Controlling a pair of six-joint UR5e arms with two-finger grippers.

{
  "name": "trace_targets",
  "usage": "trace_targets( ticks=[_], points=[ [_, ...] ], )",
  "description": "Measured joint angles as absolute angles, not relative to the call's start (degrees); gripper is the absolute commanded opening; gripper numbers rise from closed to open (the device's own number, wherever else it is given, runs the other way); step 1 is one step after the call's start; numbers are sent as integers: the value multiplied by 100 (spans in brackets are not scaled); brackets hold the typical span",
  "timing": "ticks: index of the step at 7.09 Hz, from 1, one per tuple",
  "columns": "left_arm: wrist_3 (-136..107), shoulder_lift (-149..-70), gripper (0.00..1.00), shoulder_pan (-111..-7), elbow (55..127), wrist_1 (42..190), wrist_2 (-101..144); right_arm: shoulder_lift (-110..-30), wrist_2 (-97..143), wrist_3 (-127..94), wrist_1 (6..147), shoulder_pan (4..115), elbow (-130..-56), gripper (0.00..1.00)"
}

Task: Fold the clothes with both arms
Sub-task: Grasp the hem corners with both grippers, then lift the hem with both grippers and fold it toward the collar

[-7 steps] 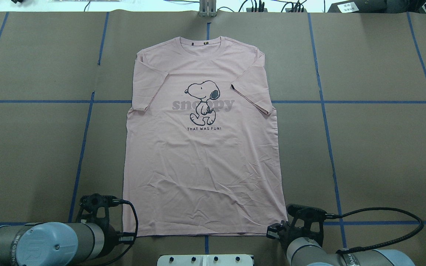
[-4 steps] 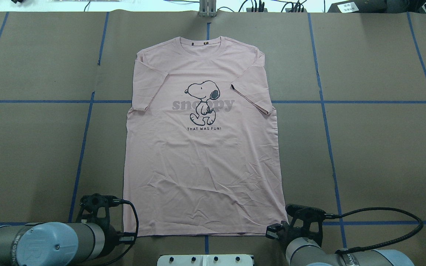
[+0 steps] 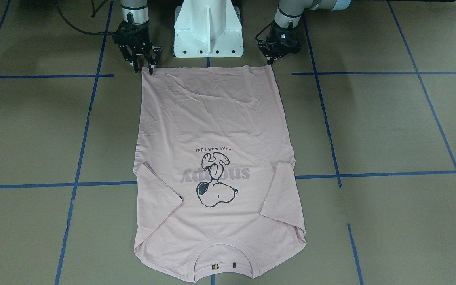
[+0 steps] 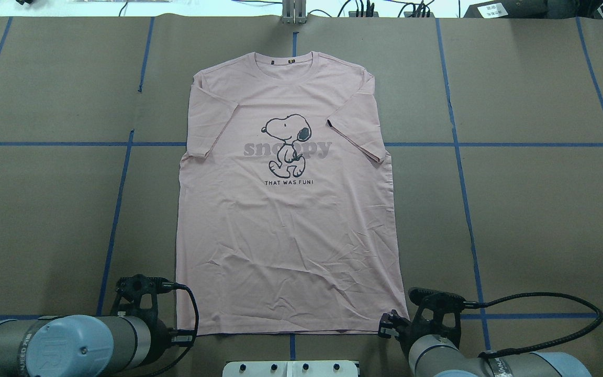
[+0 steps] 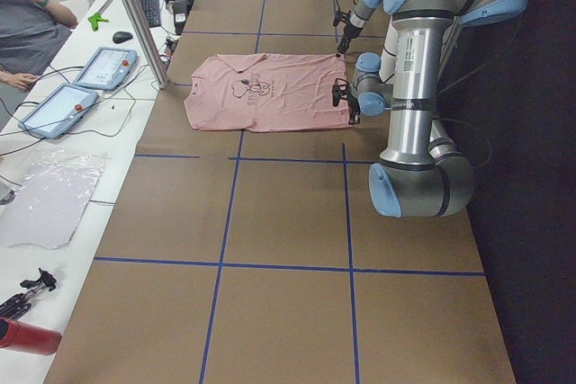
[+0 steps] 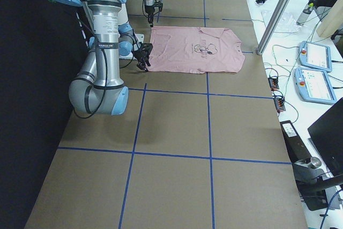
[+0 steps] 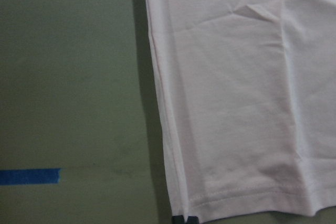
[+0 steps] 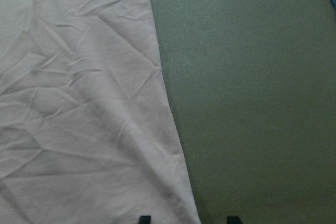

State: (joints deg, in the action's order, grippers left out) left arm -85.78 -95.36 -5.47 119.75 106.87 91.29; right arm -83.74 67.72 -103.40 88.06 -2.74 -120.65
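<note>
The pale pink T-shirt [image 4: 286, 230] lies flat and print-up, collar far from me, hem [image 3: 208, 70] at my base. My left gripper [image 3: 270, 61] is at the hem's left corner. In the left wrist view its dark fingertips [image 7: 185, 220] sit together at that corner [image 7: 181, 211], so it looks shut on it. My right gripper [image 3: 143, 70] is open at the other hem corner. In the right wrist view its two fingertips [image 8: 145, 219] stand apart with the corner [image 8: 184, 208] between them.
Brown paper with blue tape lines [image 4: 464, 144] covers the table. The white pedestal [image 3: 208, 27] stands just behind the hem, between the arms. Tablets and cables [image 5: 99, 69] lie beyond the table's far edge, where an operator sits.
The shirt's left hem edge has shifted slightly to the right. Both arms have barely moved at the hem corners.
</note>
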Motion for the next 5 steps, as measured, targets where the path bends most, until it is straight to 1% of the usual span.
trace_targets(
  ticks=[1, 2, 3, 4, 5],
  points=[
    [-8578, -9541, 0, -545, 11970, 10687, 9131, -8379, 6769, -10363, 8807, -287, -12020, 48],
    [-8578, -9543, 0, -545, 11968, 10688, 9132, -8368, 6768, -10405, 8805, -299, -11977, 28],
    [-8578, -9544, 0, -545, 11967, 10687, 9132, -8334, 6768, -10428, 8801, -307, -11965, 2],
    [-8578, -9545, 0, -545, 11964, 10687, 9132, -8302, 6768, -10439, 8800, -311, -11967, 0],
    [-8578, -9548, 0, -545, 11964, 10687, 9132, -8285, 6767, -10445, 8804, -314, -11972, 0]
  ],
)
